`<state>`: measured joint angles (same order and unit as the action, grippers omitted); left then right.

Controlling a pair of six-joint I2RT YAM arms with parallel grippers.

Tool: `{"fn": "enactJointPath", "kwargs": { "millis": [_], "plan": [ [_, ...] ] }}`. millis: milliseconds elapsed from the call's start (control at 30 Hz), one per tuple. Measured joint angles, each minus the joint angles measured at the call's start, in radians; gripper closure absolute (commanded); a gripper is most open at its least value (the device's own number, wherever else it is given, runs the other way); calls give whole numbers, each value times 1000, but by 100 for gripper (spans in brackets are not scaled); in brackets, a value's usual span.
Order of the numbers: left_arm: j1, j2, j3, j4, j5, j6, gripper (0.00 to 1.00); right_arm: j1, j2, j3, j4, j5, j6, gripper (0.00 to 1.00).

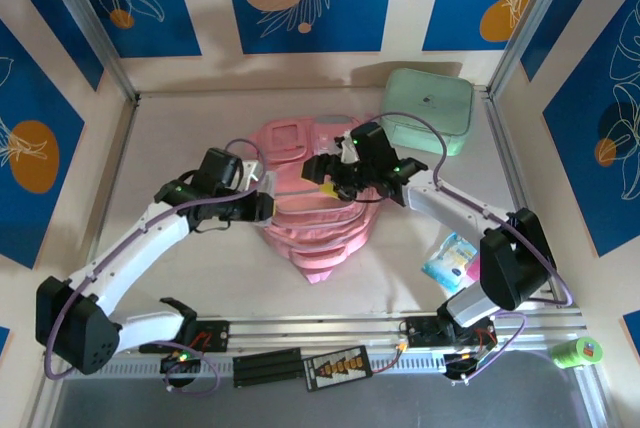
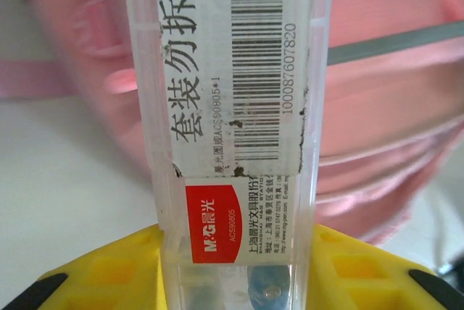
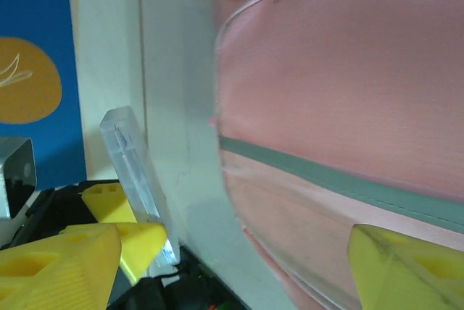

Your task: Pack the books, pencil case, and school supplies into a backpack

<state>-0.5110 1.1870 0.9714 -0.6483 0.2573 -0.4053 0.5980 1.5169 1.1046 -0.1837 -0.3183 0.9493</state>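
Left gripper [image 1: 262, 204]: clamped on a clear M&G stationery case [image 2: 232, 107], whose long axis runs straight out from the fingers toward the pink backpack [image 1: 312, 233]. The backpack lies flat between the two arms, just ahead of the case. Right gripper [image 1: 335, 176]: fingers spread, over the backpack's upper pockets, pink fabric between them. Insertion judged the left arm's.

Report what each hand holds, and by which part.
Left hand grips the clear plastic case by one end. Right hand stands open at the backpack edge, clamping nothing.
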Motion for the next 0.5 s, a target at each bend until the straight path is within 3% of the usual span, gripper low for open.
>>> {"fn": "enactJointPath", "kwargs": {
  "millis": [333, 500],
  "plan": [
    [-50, 67, 34, 51, 55, 75, 64, 17, 71, 73, 13, -105, -23, 34],
    [-59, 69, 36, 68, 76, 84, 64, 32, 109, 98, 16, -134, -24, 47]
  ]
}}
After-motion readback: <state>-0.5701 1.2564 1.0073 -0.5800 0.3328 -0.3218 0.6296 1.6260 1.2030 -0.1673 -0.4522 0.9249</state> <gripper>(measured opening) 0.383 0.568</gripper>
